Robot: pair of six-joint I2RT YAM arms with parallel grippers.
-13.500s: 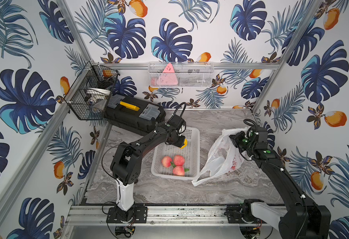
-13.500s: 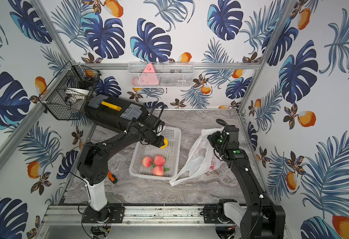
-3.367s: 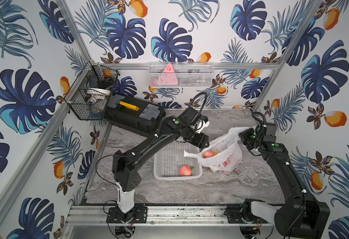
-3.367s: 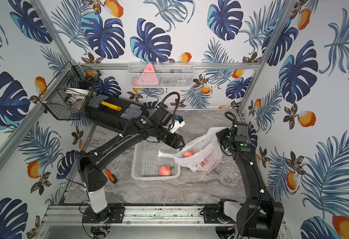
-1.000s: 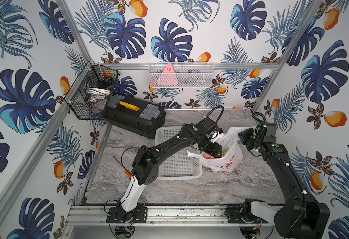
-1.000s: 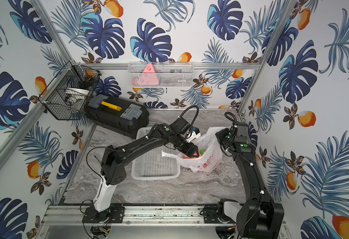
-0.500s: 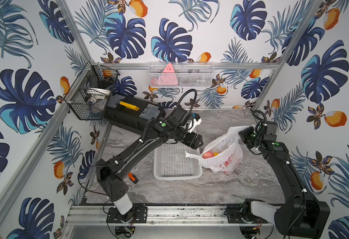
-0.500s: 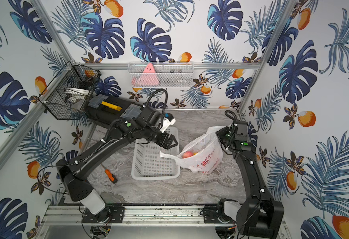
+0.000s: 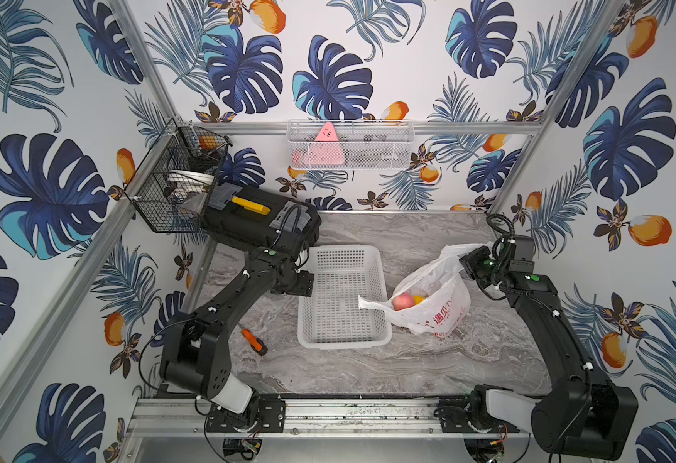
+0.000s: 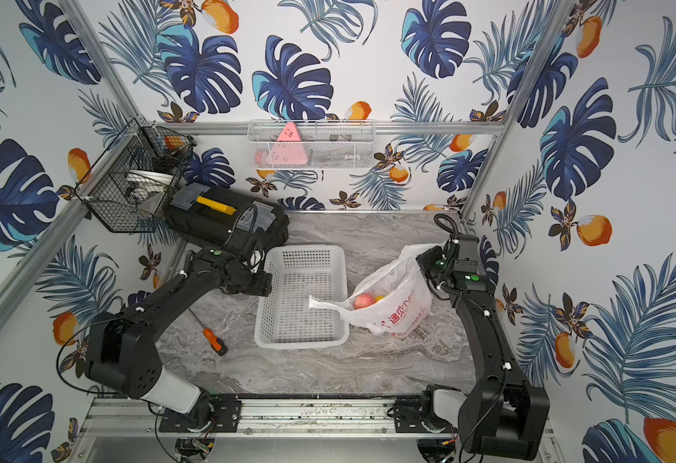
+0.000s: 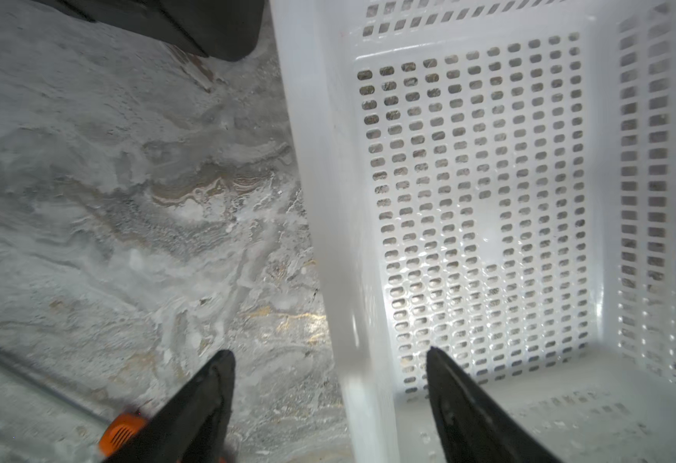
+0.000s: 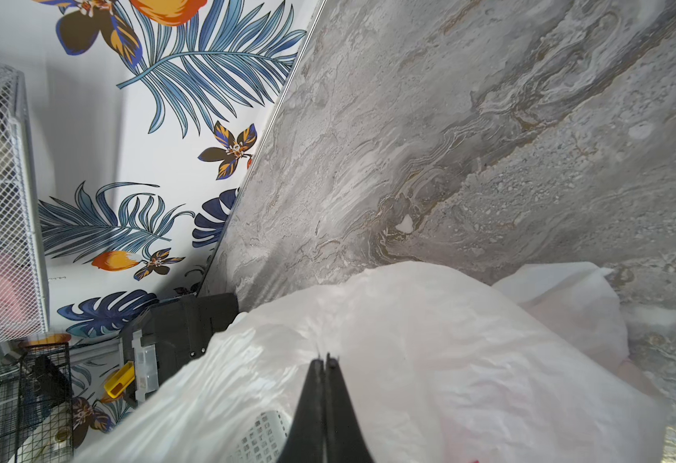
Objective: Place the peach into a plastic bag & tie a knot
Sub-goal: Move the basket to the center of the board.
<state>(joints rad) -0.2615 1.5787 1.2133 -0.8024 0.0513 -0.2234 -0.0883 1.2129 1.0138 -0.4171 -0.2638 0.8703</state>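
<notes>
Half a second ago the left arm reached over the basket [image 9: 344,344] toward the bag [image 9: 440,304]. It has since drawn back to the basket's far-left corner. The bag and the right arm have not moved. Thirteen seconds ago three peaches lay in the basket; now it holds none.

The left gripper [image 11: 328,352] has its jaws spread wide and holds nothing. In the wrist view one finger hangs outside the basket's left wall and one inside it. The right gripper [image 12: 324,358] has its jaws pressed together, pinching the bag's upper edge and holding it up off the basket's far-right corner.

The bag sits just right of the basket with its mouth open. A peach [image 9: 402,300] shows inside, and one handle [image 9: 368,302] lies loose over the basket's right rim, untied.

The tabletop [image 9: 368,368] is grey marble. A screwdriver [image 9: 254,340] lies left of the basket and a black toolbox [image 9: 260,224] sits beyond its far-left corner. The walls are leaf-print wallpaper, with a black wire basket [image 9: 168,192] on the left one and a white mesh shelf [image 9: 350,148] on the back one.
</notes>
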